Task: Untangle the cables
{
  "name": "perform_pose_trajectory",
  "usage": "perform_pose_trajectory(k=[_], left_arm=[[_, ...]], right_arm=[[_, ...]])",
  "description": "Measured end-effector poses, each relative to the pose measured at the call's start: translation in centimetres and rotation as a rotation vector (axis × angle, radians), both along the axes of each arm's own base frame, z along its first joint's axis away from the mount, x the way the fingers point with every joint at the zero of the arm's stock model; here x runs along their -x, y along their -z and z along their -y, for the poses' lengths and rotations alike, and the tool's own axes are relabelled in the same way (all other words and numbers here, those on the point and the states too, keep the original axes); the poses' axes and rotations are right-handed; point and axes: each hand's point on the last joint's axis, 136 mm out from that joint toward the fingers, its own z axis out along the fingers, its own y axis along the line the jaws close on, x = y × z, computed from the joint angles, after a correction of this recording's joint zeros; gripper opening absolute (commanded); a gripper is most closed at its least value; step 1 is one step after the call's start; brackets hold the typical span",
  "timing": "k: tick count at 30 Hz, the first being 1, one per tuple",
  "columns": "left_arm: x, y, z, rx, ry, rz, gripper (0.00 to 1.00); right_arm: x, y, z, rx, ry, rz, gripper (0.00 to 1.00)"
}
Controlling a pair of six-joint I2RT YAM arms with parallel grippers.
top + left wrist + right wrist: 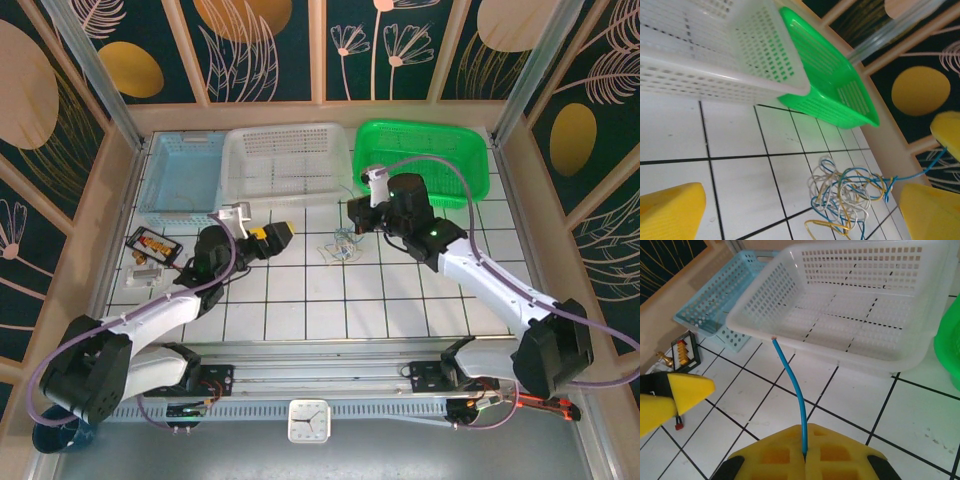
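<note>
Three baskets: one blue basket (183, 170), one white basket (285, 160), one green basket (425, 155). One tangle of cables (342, 246), with three wire colours in it: white, blue, yellow; strand count can't be told. Two arms: left arm (150, 320), right arm (490, 280). Two grippers: left gripper (275, 235), right gripper (805, 432). One black tray (153, 243). One clock (308, 420).

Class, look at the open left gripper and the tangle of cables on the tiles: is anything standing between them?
Nothing visible does: bare tile lies between the left gripper and the cables. The white basket sits farther back, off that line. The right gripper, shut on a blue wire, is beyond the tangle.
</note>
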Motion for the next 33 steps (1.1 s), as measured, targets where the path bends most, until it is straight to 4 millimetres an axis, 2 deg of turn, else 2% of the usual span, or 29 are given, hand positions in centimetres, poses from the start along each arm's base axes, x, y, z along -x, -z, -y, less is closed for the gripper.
perform_pose_trajectory(k=[6,12,23,33], left_arm=[[1.9,-0.4,2.9,-0.052,0.107,0.088,0.99],[2.8,1.3,4.7,-0.16,0.163,0.142,0.99],[2.8,3.2,7.6,-0.286,0.212,0.201,0.99],[1.7,3.5,9.8,-0.316,0.241,0.229,0.94]], right_arm=[[0.3,0.2,0.1,-0.01,0.006,-0.028,0.0],[0.7,0.9,-0.1,-0.015,0.002,-0.054,0.0],[2.3,5.0,-1.7,0.012,-0.039,-0.149,0.0],[3.7,4.6,-3.9,-0.015,-0.092,-0.144,0.0]])
